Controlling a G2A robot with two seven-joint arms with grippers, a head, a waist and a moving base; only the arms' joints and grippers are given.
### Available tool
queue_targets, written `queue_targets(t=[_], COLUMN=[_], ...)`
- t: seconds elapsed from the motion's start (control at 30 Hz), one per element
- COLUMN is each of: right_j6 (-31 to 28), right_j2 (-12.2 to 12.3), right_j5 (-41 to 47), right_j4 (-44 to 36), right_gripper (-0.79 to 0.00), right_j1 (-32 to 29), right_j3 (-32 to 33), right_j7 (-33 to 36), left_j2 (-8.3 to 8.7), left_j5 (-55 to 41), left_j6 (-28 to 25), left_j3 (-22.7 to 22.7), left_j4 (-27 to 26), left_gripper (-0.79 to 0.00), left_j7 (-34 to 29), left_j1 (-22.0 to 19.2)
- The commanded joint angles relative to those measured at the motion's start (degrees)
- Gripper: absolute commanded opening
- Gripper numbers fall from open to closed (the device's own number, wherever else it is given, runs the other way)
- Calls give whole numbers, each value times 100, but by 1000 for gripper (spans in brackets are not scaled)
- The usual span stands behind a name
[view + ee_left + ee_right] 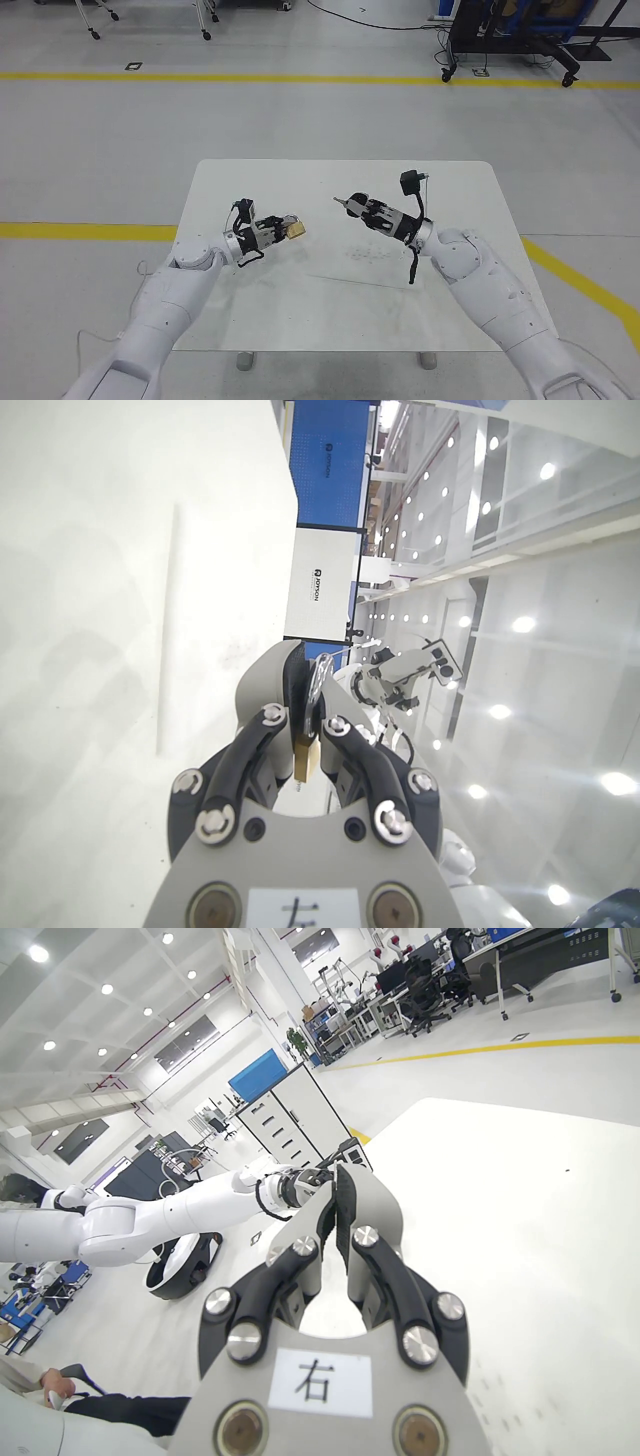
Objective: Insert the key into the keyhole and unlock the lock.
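Top view: left gripper (284, 229) closed on lock (297, 229), right gripper (352, 206) closed on key (338, 201), well apart.

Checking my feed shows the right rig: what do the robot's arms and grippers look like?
The left arm and right arm have smooth white rounded shells. A black cable hangs by the right wrist. The left gripper and right gripper are grey, with black linkages, silver screws, grey jaws with black ribbed pads, and each a white label bearing one black character.

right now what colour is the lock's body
Brass gold; the lock shows best in the left wrist view.
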Motion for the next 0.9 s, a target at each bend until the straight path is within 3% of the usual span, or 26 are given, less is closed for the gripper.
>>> queue_targets(t=[0.0, 0.2, 0.33, 0.43, 0.87], right_j6=[106, 163, 400, 688, 688], right_j2=[-17, -120, -173, -183, -183], right_j5=[202, 1840, 2445, 2551, 2551], right_j4=[-28, 214, 493, 564, 564], right_gripper=[-785, -785, -785, -785, -785], right_j1=[-56, -177, -94, -62, -62], right_j3=[-19, -243, -314, -262, -262], right_j7=[-16, 460, 774, 732, 732], left_j2=[-77, -408, -615, -756, -780], left_j5=[-291, -1451, -1514, -1516, -1491], left_j6=[507, 1581, 1624, 1364, 1307], left_j3=[62, 243, 490, 625, 655], left_j4=[51, 559, 913, 1098, 1138], left_gripper=[-785, -785, -785, -785, -785], left_j7=[54, 146, 264, 274, 234], left_j1=[-92, -476, -751, -924, -956])
